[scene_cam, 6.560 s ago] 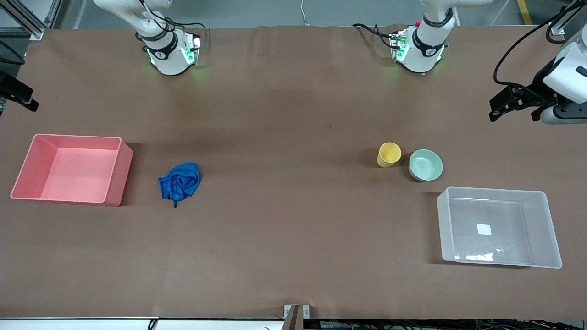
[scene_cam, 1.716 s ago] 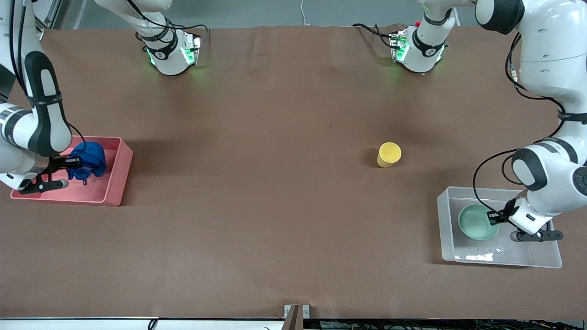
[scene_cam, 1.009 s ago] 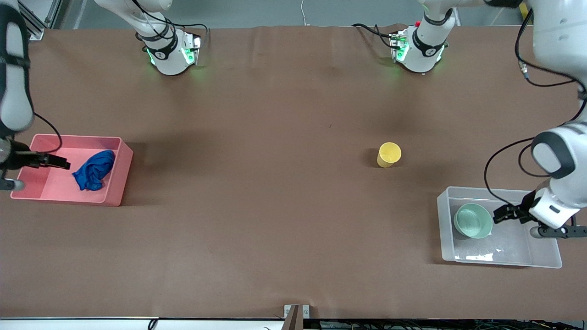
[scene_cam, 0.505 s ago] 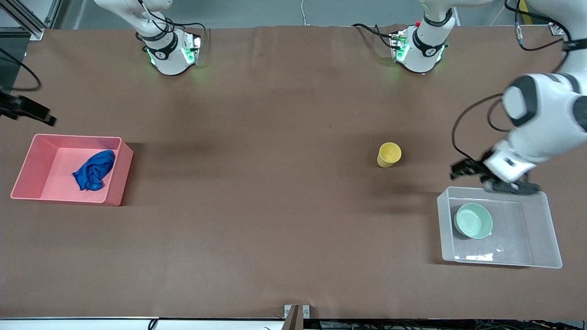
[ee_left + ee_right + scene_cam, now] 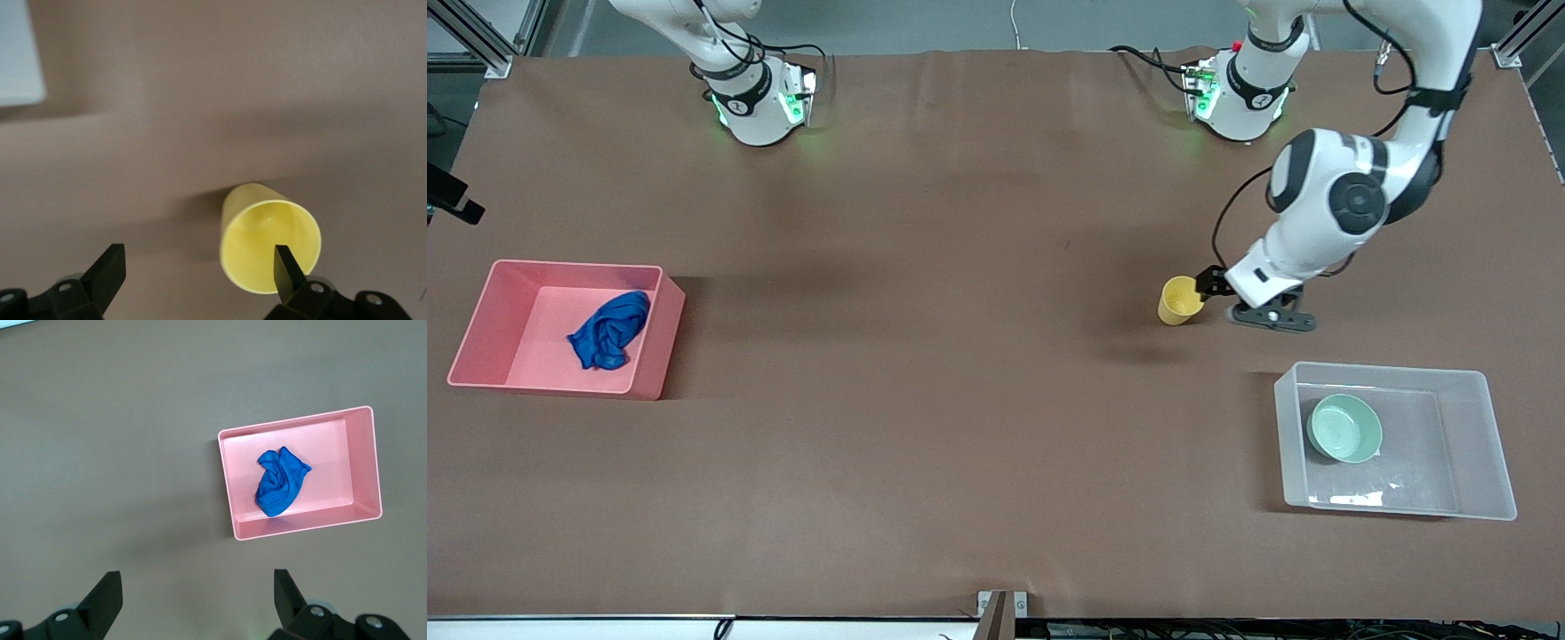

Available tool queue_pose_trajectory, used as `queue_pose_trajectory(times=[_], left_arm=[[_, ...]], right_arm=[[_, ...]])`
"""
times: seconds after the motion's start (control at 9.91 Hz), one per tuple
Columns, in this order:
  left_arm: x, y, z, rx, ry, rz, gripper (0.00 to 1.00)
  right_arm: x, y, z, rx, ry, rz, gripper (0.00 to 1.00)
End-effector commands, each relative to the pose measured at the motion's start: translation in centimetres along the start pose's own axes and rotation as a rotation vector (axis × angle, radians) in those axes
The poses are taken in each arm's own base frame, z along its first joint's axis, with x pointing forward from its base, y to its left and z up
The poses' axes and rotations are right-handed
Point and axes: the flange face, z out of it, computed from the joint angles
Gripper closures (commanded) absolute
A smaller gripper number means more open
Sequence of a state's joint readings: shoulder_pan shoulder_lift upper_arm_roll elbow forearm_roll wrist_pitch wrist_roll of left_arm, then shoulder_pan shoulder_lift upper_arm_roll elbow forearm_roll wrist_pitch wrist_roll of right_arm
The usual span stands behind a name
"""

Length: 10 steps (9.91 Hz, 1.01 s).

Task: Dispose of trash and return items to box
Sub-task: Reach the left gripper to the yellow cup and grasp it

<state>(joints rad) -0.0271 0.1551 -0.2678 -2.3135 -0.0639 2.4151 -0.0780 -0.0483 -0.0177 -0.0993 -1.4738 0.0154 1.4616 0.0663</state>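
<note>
Left wrist view shows your left claw [image 5: 197,267] wide at the upright cup [image 5: 270,247], one finger [image 5: 288,270] overlapping its rim; mid-tabletop, it could tip. Right claw [image 5: 197,597] waits wide.

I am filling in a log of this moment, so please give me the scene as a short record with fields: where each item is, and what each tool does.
blue cloth: lying in the pink bin
green bowl: in the clear box, at the left arm's end of the table
yellow cup: upright on the table, outside the clear box
left tool: open, at the yellow cup, one finger over its rim
right tool: open, empty, high above the table beside the pink bin
remaining: yellow cup not yet in the clear box
</note>
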Motion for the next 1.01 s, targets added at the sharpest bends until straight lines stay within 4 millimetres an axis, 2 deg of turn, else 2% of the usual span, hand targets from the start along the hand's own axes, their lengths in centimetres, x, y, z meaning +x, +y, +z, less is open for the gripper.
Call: queue_pose_trajectory(times=[0.0,0.1,0.2,0.3,0.5,0.71,0.81,0.91], left_arm=[[-0.6,0.7,5.3,-0.007,-0.067,0.006,0.30],[-0.5,0.7,6.2,-0.014,-0.064,0.004,0.58],[-0.5,0.5,7.1,-0.018,-0.071,-0.001,0.82],[-0.2,0.3,7.1,-0.021,-0.059,-0.004,0.97],[0.4,0.2,5.7,-0.020,-0.028,0.005,1.00],[2.4,-0.8,1.5,-0.012,0.037,0.009,1.00],[4.1,-1.9,-0.9,-0.009,0.051,-0.001,1.00],[5.9,-3.9,-3.3,-0.003,0.053,-0.011,1.00]], right_arm=[[0.1,-0.1,-0.5,-0.002,-0.001,-0.002,0.00],[0.1,-0.1,-0.5,-0.003,-0.001,-0.020,0.00],[0.1,-0.1,-0.5,-0.004,-0.001,-0.054,0.00],[0.1,-0.1,-0.5,-0.004,-0.001,-0.056,0.00],[0.0,-0.3,-0.5,-0.004,-0.001,-0.059,0.00],[0.0,-0.2,-0.5,-0.004,-0.001,-0.057,0.00],[0.0,-0.3,-0.5,-0.004,-0.001,-0.059,0.00],[0.0,-0.3,-0.5,-0.004,-0.001,-0.060,0.00]])
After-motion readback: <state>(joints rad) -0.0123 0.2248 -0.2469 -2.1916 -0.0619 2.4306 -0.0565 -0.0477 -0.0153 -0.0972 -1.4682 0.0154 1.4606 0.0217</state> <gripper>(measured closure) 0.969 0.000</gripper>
